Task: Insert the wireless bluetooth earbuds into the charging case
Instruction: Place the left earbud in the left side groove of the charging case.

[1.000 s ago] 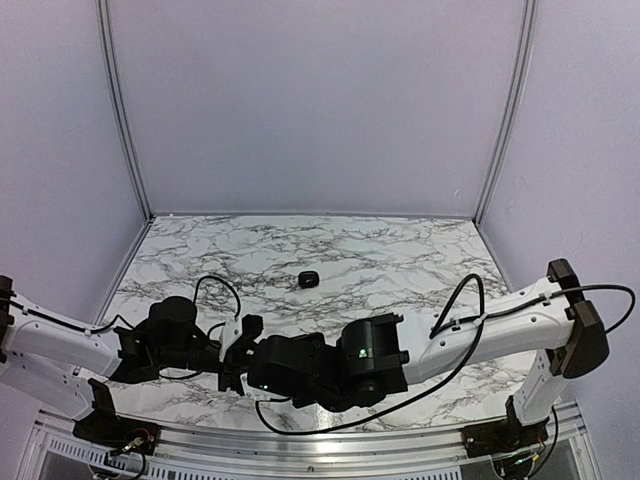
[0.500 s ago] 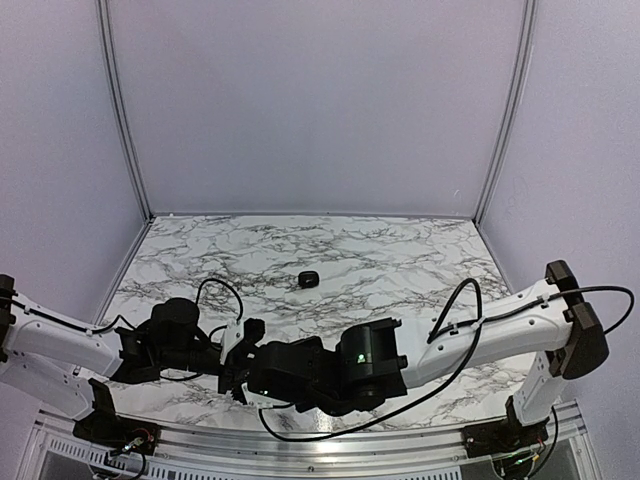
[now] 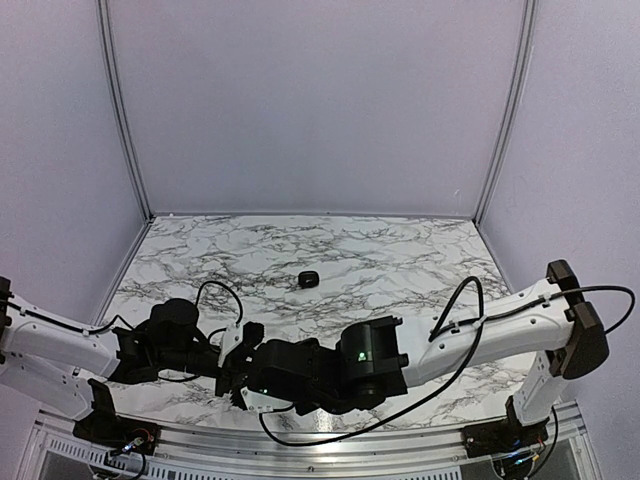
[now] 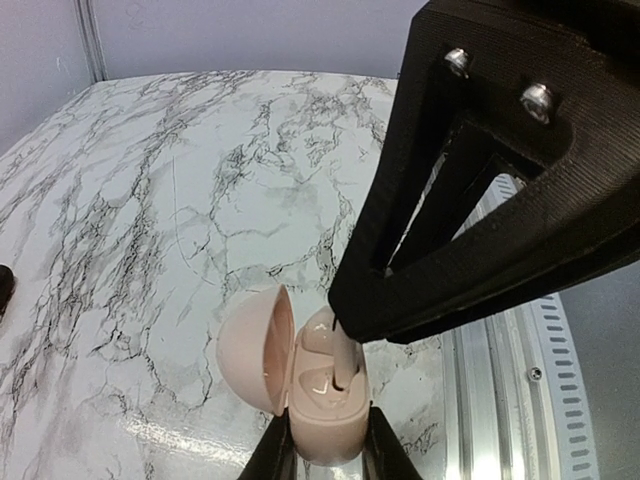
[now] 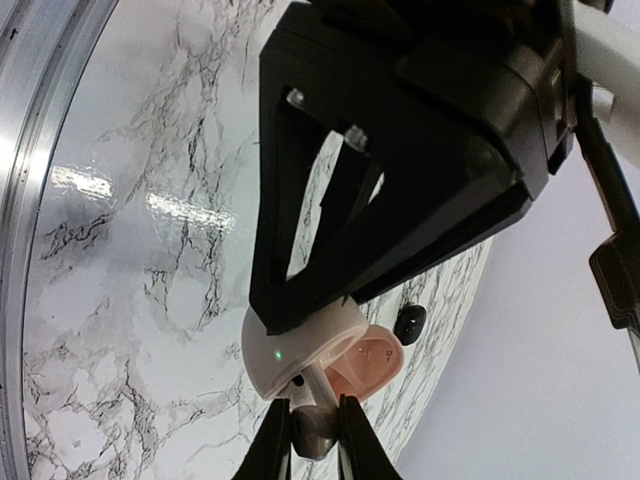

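Note:
The charging case [image 4: 325, 400], pale pink with its lid [image 4: 250, 345] swung open to the left, sits upright with my left gripper [image 4: 328, 442] shut on its base. My right gripper [image 5: 313, 432] is shut on an earbud [image 5: 313, 440] by its dark rounded head. The earbud's pale stem [image 4: 346, 355] reaches down into a well of the case [image 5: 300, 352]. A right finger [image 4: 480, 200] looms over the case. Seen from the top, both grippers meet near the table's front edge, left [image 3: 238, 345] and right [image 3: 240, 385], and they hide the case.
A black rounded lump [image 3: 309, 278] lies alone mid-table, also seen past the lid [image 5: 410, 322]. The metal rail [image 4: 500, 400] of the near table edge runs close beside the case. The marble top [image 3: 400, 260] stretches behind to the purple walls.
Both grippers have crept slightly toward the near edge together. Each grip is the same as before.

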`<state>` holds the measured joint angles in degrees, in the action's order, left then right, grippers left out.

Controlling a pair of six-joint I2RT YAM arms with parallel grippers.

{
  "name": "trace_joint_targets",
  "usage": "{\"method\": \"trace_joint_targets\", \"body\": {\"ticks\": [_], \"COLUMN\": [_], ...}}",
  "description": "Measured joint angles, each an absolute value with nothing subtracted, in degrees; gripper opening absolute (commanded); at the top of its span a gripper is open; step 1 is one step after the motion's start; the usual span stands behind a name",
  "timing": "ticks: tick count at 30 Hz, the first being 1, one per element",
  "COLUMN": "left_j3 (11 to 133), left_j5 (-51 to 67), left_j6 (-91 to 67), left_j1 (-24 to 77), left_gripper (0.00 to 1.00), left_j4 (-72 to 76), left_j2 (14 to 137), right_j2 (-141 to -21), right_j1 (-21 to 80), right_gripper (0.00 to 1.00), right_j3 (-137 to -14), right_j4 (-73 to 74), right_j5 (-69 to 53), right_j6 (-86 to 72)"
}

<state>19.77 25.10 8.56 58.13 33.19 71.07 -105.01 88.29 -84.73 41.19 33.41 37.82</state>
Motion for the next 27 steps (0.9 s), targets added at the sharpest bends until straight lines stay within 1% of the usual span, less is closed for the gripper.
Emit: {"method": "trace_joint_targets", "body": {"ticks": [5, 10, 15, 27], "left_j3": [19.64, 19.64, 19.64, 19.64], "left_j5": [25.10, 25.04, 24.97, 24.86], "left_j6": [9.10, 9.32, 9.39, 9.43], "left_j1": [58.30, 58.67, 58.98, 59.35], "left_gripper": [0.00, 0.00, 0.00, 0.00], "left_j4": [32.05, 31.68, 31.73, 33.39], "left_j2": [69.78, 69.04, 68.86, 66.92], "right_j2": [-104.86, -104.27, -104.16, -104.14], "right_j1": [88.29, 88.29, 88.29, 88.29], "right_gripper": [0.09, 0.17, 0.22, 0.33], "right_j3": [-85.06, -85.06, -85.14, -85.36], "right_j4": [41.19, 41.21, 41.39, 41.12], "right_j5": [32.34, 32.03, 31.81, 32.16], "right_j6": [37.80, 37.89, 38.02, 38.00]}}
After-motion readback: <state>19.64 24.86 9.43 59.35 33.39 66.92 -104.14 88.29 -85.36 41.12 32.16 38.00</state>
